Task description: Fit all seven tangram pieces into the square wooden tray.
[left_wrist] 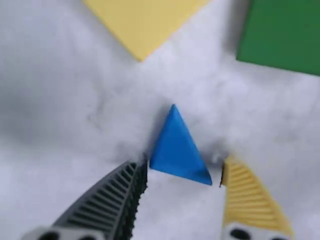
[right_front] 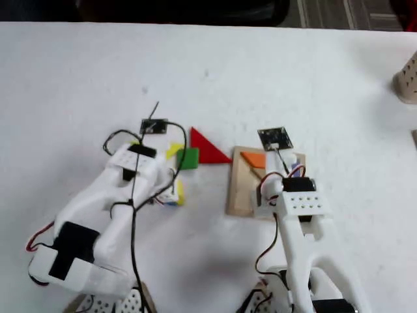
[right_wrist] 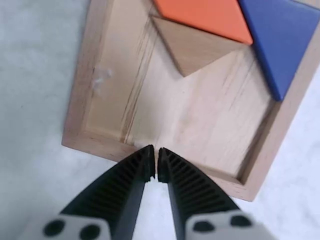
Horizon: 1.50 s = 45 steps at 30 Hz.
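A small blue triangle [left_wrist: 176,147] lies flat on the white table between the fingers of my left gripper [left_wrist: 182,172], which is open; the black finger [left_wrist: 120,197] is at one corner and the yellow finger [left_wrist: 247,195] stands just off the other. A yellow piece [left_wrist: 145,20] and a green square [left_wrist: 282,35] lie beyond it. A red triangle [right_front: 207,149] rests left of the square wooden tray [right_front: 240,192]. My right gripper [right_wrist: 154,165] is shut and empty over the tray's near rim [right_wrist: 100,145]. Inside are an orange piece [right_wrist: 205,15], a wood-coloured triangle [right_wrist: 192,50] and a large blue triangle [right_wrist: 280,35].
Both white arms come in from the table's near edge, the left one's cable [right_front: 133,222] trailing over it. A pale perforated object [right_front: 407,81] stands at the far right edge. The tray floor [right_wrist: 200,120] is bare near my right gripper.
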Each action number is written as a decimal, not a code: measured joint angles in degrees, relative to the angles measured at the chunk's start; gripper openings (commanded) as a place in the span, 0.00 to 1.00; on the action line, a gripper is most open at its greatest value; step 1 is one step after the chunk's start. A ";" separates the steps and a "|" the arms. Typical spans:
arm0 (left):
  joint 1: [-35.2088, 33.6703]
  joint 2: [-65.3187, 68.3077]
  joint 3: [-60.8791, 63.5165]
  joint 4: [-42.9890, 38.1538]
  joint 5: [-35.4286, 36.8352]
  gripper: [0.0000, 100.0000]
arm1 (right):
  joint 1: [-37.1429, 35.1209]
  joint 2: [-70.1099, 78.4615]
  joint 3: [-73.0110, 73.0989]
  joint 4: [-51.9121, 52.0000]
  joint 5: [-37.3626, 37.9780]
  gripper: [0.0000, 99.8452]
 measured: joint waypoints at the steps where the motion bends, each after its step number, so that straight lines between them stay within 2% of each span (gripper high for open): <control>1: 0.00 0.00 0.00 -0.44 -0.70 0.24 | 0.00 0.00 0.00 0.00 0.00 0.02; 7: 0.09 0.00 -0.09 -0.70 -4.48 0.23 | 0.09 0.00 0.70 0.00 -1.76 0.02; 12: 0.26 0.18 -0.70 -0.79 -5.36 0.14 | 1.76 0.00 0.70 0.00 -2.11 0.02; 18: 0.26 0.18 -1.05 -1.14 -8.53 0.18 | 1.67 0.00 0.70 0.00 -2.11 0.02; 24: 1.67 0.35 -1.14 -1.23 -11.96 0.15 | 2.29 0.00 0.70 0.00 -2.11 0.02; 32: 2.64 0.35 -1.23 -1.41 -12.57 0.14 | 2.29 0.00 0.70 0.00 -2.11 0.02; 38: 2.64 0.79 -3.25 1.14 -12.57 0.15 | 6.86 0.00 0.70 0.00 -2.11 0.02; 45: 2.90 0.88 -11.25 8.88 -12.57 0.14 | 18.99 0.00 -0.79 3.34 -1.85 0.02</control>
